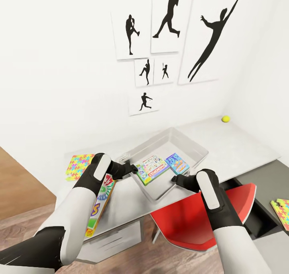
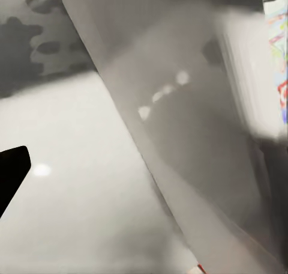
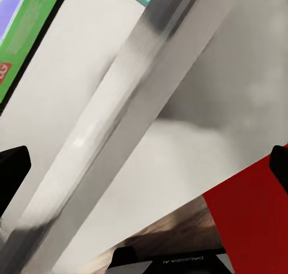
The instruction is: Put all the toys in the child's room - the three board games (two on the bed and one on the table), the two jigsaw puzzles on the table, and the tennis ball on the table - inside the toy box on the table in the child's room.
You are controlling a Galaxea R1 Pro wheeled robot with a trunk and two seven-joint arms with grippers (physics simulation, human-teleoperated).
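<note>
1. Both grippers, left (image 1: pixel 129 169) and right (image 1: pixel 176 179), were held at the toy box (image 1: pixel 192 142) walls; their spread could not be told.
2. Two board games (image 1: pixel 151 169) were already inside.
3. Left outside were the tennis ball (image 1: pixel 225 118), far right, two jigsaw puzzles (image 1: pixel 79 165), and a third game (image 1: pixel 100 203).

Both arms looked alike in the head view: glossy white shells on the forearms, giving way to matte black housings toward the wrists. Each black wrist section carried a rounded white oval panel on its upper face. The left arm (image 1: pixel 76 210), entering from 7 o'clock, showed a black band low on its white sleeve. The right arm (image 1: pixel 224 226) entered from 5 o'clock. The left gripper (image 1: pixel 127 169) and right gripper (image 1: pixel 176 180) were black, blocky and angular. No cables or screws were discernible.
</note>
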